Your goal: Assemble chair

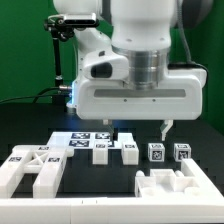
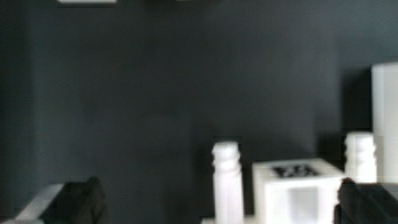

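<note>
Currently the gripper [image 1: 140,130] hangs above the dark table [image 1: 112,182], fingers [image 1: 167,129] spread wide, nothing between them. Loose chair pieces [image 1: 100,152] lie on the table. Big slotted pieces [image 1: 32,172] are at the exterior view's left, small tagged blocks [image 1: 155,152] sit in a row below the gripper, and a notched piece [image 1: 168,186] is at the exterior view's right. The marker board [image 1: 85,138] sits behind the row. Wrist view is blurred: a white post [image 2: 224,182] stands just beside a tagged cube [image 2: 299,186].
</note>
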Tool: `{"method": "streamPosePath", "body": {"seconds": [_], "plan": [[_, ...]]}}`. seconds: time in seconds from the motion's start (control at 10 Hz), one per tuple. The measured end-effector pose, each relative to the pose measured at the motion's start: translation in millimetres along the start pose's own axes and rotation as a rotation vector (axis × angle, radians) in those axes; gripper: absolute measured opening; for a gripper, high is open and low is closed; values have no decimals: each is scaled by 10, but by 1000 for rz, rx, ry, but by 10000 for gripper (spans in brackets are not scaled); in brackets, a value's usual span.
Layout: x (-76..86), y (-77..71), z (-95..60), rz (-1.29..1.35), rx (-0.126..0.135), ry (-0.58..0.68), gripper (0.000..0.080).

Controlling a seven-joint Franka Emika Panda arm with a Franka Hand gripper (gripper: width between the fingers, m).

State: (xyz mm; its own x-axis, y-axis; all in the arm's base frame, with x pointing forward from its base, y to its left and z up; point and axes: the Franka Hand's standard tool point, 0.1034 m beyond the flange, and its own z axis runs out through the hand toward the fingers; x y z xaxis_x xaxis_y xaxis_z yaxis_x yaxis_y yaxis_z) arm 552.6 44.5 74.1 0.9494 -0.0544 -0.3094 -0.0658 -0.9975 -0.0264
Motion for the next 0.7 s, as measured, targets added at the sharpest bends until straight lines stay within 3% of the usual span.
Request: {"method": "streamPosePath", "body": {"seconds": [0.2,0.4,0.6,0.7], "plan": [[-39,-4,44,13,-5,-102,649],[-359,-1,310,44,-9,-273,649],[-589,-65,513,37,-23,-387,649],[-618,-95,547,34,-27,-423,649]]}}
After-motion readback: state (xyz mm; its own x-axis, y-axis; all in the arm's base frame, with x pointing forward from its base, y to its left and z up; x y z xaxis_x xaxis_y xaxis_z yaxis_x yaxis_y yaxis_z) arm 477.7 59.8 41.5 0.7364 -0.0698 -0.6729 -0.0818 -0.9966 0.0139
